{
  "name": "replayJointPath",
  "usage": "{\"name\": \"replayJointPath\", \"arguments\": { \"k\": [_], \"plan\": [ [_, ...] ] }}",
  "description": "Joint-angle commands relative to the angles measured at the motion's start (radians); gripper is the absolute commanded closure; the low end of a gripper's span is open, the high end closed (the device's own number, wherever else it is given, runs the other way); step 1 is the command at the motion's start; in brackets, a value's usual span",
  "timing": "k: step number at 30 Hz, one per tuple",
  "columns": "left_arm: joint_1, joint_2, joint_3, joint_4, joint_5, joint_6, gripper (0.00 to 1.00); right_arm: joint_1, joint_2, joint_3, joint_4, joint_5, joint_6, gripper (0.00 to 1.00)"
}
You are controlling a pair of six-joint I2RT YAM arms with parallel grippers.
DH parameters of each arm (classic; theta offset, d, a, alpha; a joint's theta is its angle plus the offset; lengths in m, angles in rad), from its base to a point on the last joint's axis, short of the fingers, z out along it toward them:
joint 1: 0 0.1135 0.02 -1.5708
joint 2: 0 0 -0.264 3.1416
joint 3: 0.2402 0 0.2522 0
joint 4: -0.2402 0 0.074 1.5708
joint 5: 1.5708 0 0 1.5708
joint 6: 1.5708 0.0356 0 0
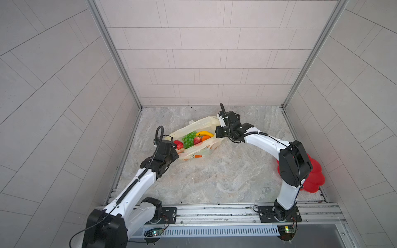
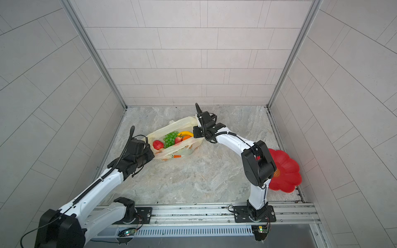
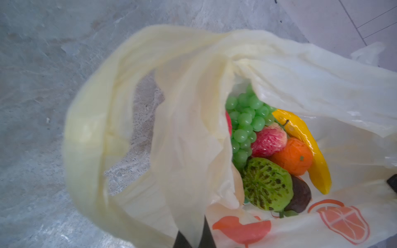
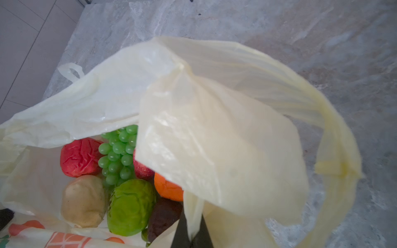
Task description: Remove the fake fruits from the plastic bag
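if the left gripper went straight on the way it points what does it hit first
The plastic bag, whose film the left gripper is shut on. Past that fold, probably the green grape bunch inside, though depth is hard to judge.

Illumination in both top views is bright, even and diffuse, with no single source evident. Shadows are soft and faint, as at the foot of the plastic bag [image 1: 193,151] on the marble table [image 1: 214,178]. Wall tiles [image 1: 193,60] bow toward the picture corners: marked wide-angle distortion. In the left wrist view, the bag film nearest the lens is smeared and out of focus, and the table reads a washed pale blue. The banana [image 3: 318,167] carries small glare streaks. In the right wrist view, the near film is blurred with a bright sheen on its creases. The fake fruits [image 4: 118,154] are acceptably sharp.
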Motion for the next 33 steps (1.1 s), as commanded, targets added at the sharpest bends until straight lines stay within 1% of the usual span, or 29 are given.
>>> {"name": "replayJointPath", "arguments": {
  "k": [1,4,7,8,11,12,14,17,19,22,26,30,33],
  "plan": [
    [-0.012,-0.036,-0.034,0.035,0.097,0.031,1.0,0.001,-0.053,-0.075,-0.015,0.0,-0.009,0.96],
    [-0.071,-0.081,-0.114,0.044,0.104,0.034,1.0,0.001,-0.106,-0.195,0.024,0.006,-0.01,0.95],
    [-0.156,-0.127,-0.196,0.027,0.087,0.02,1.0,-0.002,-0.131,-0.294,0.051,0.028,0.001,0.87],
    [-0.176,-0.139,-0.225,0.032,0.089,0.011,1.0,-0.002,-0.136,-0.313,0.056,0.033,0.004,0.82],
    [-0.205,-0.155,-0.276,0.027,0.089,0.008,1.0,0.006,-0.192,-0.362,0.062,0.076,0.008,0.57],
    [-0.206,-0.161,-0.281,0.015,0.084,0.01,1.0,0.011,-0.215,-0.363,0.042,0.1,-0.002,0.51],
    [-0.206,-0.181,-0.278,0.004,0.076,0.021,1.0,0.039,-0.252,-0.34,-0.026,0.154,-0.035,0.42],
    [-0.205,-0.198,-0.256,0.007,0.076,0.046,1.0,0.105,-0.301,-0.302,-0.136,0.263,-0.082,0.34],
    [-0.206,-0.185,-0.235,0.014,0.077,0.065,1.0,0.155,-0.329,-0.294,-0.178,0.329,-0.089,0.33],
    [-0.206,-0.147,-0.216,0.036,0.076,0.077,1.0,0.223,-0.341,-0.284,-0.19,0.341,-0.083,0.33],
    [-0.206,-0.089,-0.199,0.085,0.118,0.076,1.0,0.279,-0.252,-0.212,-0.206,0.332,-0.082,0.34],
    [-0.21,-0.082,-0.189,0.101,0.147,0.077,1.0,0.286,-0.132,-0.165,-0.215,0.302,-0.08,0.37],
    [-0.217,-0.074,-0.173,0.073,0.167,0.136,1.0,0.283,-0.075,-0.167,-0.229,0.333,-0.074,0.38]
  ]
}}
